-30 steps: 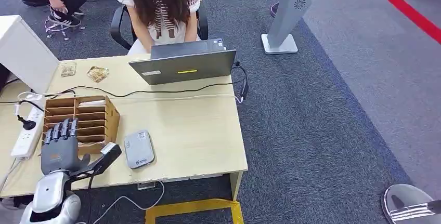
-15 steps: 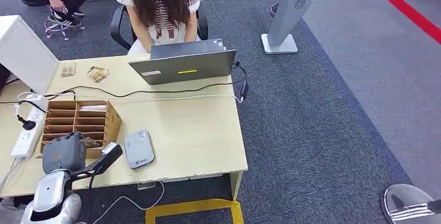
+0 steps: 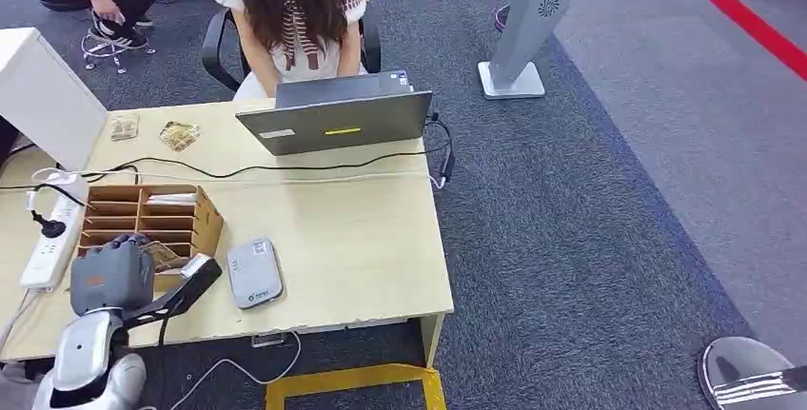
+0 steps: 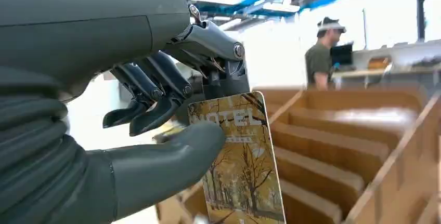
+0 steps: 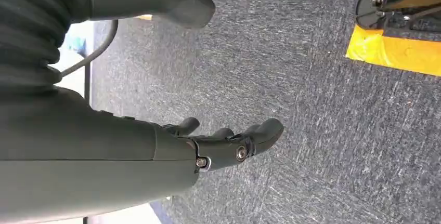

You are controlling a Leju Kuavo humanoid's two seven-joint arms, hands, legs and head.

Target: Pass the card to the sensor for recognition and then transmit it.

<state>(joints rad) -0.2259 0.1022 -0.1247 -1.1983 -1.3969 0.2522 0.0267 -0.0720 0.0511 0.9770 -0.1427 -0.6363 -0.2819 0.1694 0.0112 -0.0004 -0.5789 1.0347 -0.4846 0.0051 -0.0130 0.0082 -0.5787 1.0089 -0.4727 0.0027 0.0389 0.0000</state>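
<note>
My left hand (image 3: 112, 275) is at the front of the wooden card rack (image 3: 147, 218) on the desk's near left corner. It pinches a hotel card (image 4: 242, 167) with an autumn-tree picture between the thumb (image 4: 171, 156) and the fingers, in front of the rack's slots (image 4: 338, 146). In the head view the card (image 3: 165, 256) pokes out beside the hand. The grey card sensor (image 3: 254, 272) lies flat on the desk just right of the rack. My right hand (image 5: 208, 146) hangs over the carpet holding nothing, its fingers loosely apart.
A person (image 3: 295, 10) sits behind a grey laptop (image 3: 338, 120) at the desk's far side. Cables cross the desk (image 3: 362, 248). A power strip (image 3: 46, 239) and a white box (image 3: 43, 96) stand at the left. Yellow tape (image 3: 352, 381) marks the floor below.
My left hand's fingers, stretched flat over the rack a second ago, have curled in on a card and the hand has drawn it slightly out of the rack.
</note>
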